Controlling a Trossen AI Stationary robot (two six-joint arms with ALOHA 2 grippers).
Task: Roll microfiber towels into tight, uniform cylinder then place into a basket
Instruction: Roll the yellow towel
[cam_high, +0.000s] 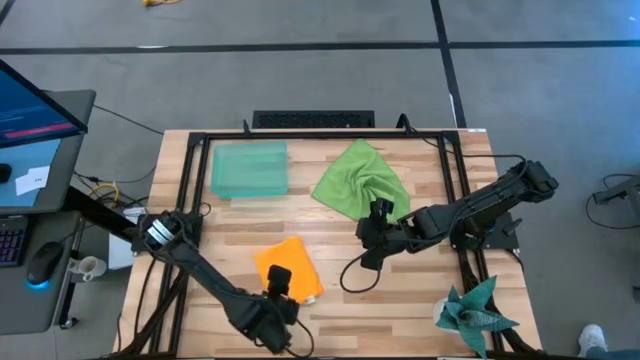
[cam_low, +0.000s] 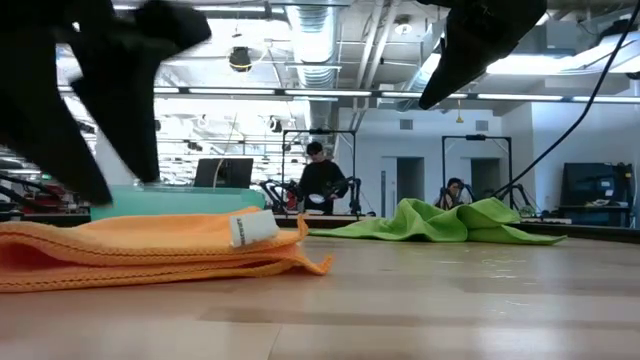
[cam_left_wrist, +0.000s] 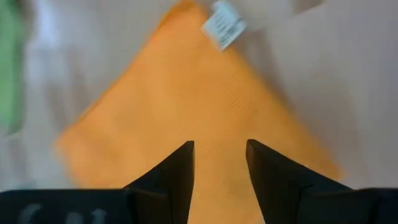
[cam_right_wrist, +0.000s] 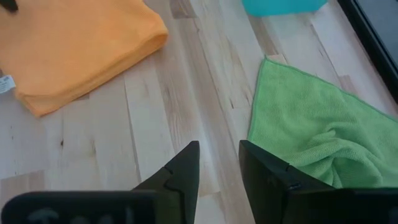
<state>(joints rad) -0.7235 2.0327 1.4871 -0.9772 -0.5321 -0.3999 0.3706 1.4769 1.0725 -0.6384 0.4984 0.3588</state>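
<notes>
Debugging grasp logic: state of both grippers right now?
Left gripper: open, empty, above the folded bright orange microfiber towel.
Right gripper: open, empty, beside the crumpled lime green microfiber towel.

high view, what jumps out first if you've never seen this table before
The bright orange towel lies folded near the table's front edge, with the left gripper open just above it. The lime green towel lies crumpled toward the back at centre-right, with the right gripper, open too, at its near edge. The empty mint-green basket sits at the back left.
</notes>
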